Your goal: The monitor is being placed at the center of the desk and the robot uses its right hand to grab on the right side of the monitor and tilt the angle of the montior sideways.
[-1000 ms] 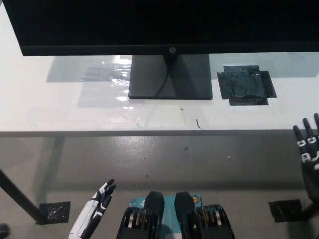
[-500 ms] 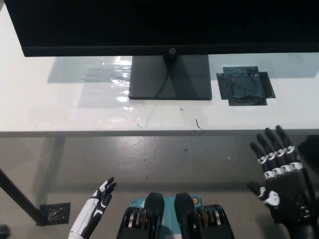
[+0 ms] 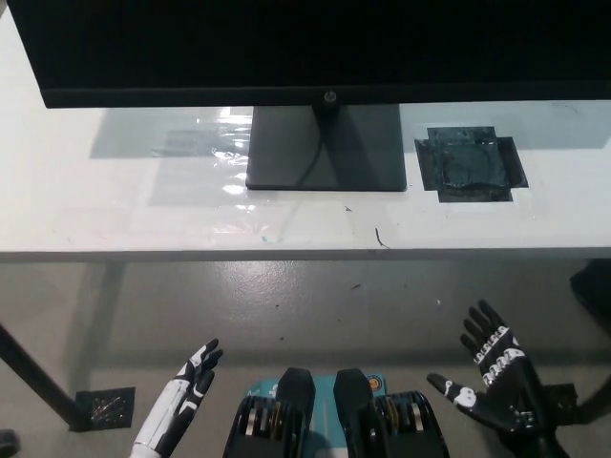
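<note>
monitor [image 3: 315,48] on desk [image 3: 95,210] (centre), tape patch [image 3: 470,164] right

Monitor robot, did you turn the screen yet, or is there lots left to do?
Done: the monitor stands mid-desk, facing straight. In hand: nothing; the black right hand is open, low before the desk edge, touching nothing. The white left hand rests at lower left. Left: bring the right hand back to rest.

White desk [image 3: 115,205] above grey concrete floor [image 3: 286,305].
</note>
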Robot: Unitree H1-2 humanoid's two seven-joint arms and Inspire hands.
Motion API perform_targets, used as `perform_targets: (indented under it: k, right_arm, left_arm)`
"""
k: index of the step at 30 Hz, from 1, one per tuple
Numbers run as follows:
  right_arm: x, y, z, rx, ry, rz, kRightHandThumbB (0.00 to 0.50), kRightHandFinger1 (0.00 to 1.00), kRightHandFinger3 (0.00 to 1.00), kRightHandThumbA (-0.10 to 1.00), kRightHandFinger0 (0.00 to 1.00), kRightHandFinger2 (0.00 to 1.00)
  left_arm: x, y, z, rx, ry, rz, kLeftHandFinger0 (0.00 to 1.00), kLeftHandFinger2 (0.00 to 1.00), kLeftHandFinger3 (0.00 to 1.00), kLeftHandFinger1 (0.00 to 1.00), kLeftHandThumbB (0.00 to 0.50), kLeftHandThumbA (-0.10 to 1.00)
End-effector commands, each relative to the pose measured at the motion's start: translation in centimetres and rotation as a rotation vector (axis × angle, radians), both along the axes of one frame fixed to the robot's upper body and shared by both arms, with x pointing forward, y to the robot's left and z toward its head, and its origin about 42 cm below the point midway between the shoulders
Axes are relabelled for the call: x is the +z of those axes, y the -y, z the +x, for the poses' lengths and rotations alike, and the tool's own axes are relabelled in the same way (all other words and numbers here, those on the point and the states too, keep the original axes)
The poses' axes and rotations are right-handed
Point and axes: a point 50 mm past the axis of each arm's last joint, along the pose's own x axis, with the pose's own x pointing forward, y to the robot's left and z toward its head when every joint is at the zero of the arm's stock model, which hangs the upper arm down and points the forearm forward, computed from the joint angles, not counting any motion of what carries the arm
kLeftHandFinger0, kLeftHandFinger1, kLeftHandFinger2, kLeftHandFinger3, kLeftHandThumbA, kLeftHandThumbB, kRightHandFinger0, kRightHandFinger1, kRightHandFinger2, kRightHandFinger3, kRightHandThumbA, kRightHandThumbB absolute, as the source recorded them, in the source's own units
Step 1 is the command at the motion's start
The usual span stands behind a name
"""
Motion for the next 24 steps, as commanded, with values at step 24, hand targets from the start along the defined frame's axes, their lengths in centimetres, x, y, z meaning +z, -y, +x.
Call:
perform_targets:
  k: [24]
  right_arm:
    - [1.1,-0.9,3.9,-0.033,0.177,-0.266,0.243,1.0,1.0,1.0,1.0,1.0]
  left_arm:
    - [3.0,-0.6,2.7,-0.022,0.135,0.028,1.0,1.0,1.0,1.0,0.288,1.0]
